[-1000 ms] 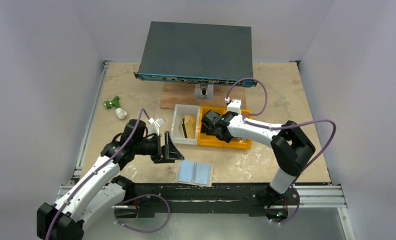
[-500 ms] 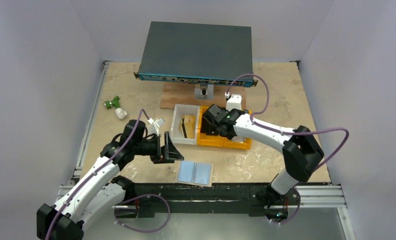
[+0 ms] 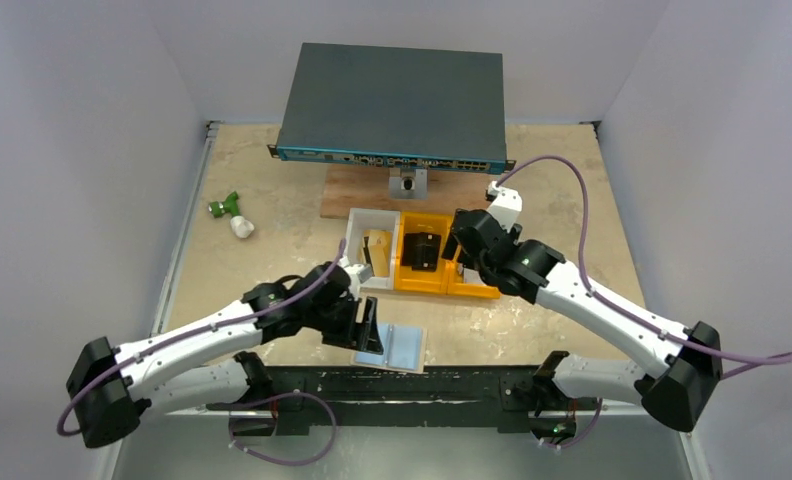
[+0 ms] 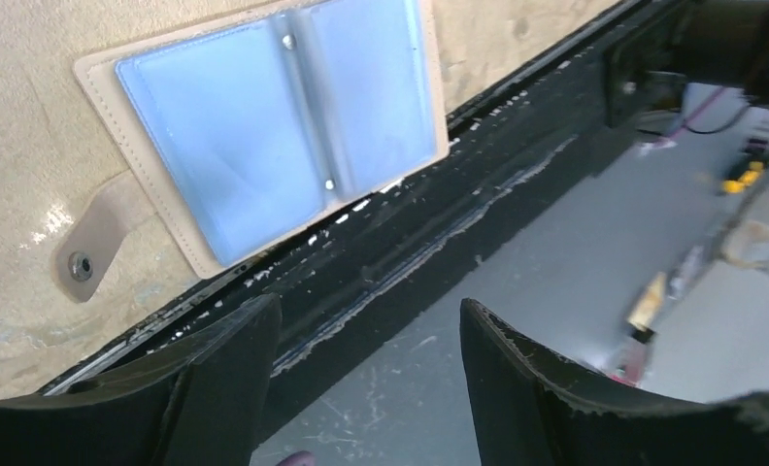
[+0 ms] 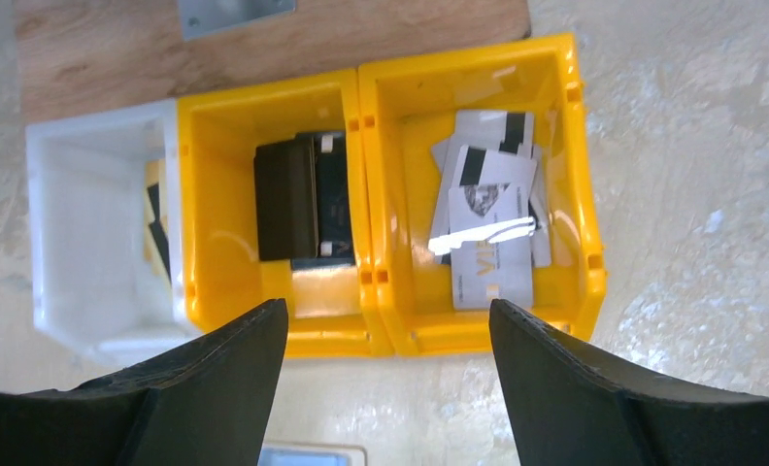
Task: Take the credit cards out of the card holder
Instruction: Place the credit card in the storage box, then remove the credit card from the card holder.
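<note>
Card holder (image 4: 264, 126) lies open just ahead of the wide, empty left end effector (image 4: 366, 320).

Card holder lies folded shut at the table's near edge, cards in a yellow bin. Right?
Not shut: the left wrist view shows the card holder open flat, at the near edge of the table; cards are in a yellow bin.
</note>
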Robot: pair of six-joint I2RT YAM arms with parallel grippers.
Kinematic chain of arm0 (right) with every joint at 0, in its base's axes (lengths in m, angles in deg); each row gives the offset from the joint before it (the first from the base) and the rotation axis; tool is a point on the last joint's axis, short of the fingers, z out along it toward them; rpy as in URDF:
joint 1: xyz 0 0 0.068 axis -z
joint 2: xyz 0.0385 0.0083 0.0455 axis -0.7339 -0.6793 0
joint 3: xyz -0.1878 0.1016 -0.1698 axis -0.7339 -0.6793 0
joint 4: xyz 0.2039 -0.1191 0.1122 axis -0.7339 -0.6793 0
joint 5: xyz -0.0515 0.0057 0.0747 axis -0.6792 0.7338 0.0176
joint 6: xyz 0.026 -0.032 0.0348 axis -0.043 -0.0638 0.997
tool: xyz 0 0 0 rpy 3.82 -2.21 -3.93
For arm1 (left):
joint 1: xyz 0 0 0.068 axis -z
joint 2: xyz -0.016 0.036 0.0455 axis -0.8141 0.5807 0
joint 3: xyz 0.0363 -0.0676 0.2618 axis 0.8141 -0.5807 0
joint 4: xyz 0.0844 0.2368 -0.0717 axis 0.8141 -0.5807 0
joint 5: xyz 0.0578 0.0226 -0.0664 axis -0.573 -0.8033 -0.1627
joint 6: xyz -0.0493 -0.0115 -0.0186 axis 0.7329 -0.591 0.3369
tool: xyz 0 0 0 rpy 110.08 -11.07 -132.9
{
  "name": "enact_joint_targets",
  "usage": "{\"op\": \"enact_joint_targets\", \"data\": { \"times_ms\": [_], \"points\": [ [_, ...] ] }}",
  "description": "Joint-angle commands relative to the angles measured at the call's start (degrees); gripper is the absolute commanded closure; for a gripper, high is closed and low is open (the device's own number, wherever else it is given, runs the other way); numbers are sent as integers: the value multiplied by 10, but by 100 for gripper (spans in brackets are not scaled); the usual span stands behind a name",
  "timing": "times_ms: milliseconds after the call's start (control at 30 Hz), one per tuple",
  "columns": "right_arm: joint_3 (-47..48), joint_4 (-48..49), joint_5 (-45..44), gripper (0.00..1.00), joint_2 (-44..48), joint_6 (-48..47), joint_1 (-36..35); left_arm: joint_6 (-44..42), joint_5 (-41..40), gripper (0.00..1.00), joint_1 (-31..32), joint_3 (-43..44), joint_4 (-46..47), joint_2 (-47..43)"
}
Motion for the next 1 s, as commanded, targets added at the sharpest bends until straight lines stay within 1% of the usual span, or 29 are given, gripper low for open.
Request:
{"op": "enact_joint_targets", "data": {
  "times_ms": [0,100,133,233,333,467,567,767,833,967],
  "points": [
    [-44,39,56,24,49,15,0,14,-161,34,91,76,-12,71],
    [-67,39,66,24,71,26,1,9,-222,36,145,123,-23,138],
    [-76,39,69,24,78,30,0,6,-237,39,160,140,-27,170],
    [-96,39,79,24,100,40,0,-5,-268,44,196,186,-32,236],
    [-114,41,85,24,125,48,1,-12,-278,49,216,218,-29,293],
    [-130,41,84,24,153,48,1,-13,-290,51,225,239,-24,356],
    [-138,38,84,24,163,47,0,-13,-291,51,233,247,-20,387],
    [-150,45,92,24,156,46,0,-11,-299,51,245,253,-12,443],
    [-153,48,93,24,155,47,1,-7,-312,52,250,261,-28,461],
    [-158,52,96,24,156,48,0,11,-351,57,251,288,-88,513]
  ]
}}
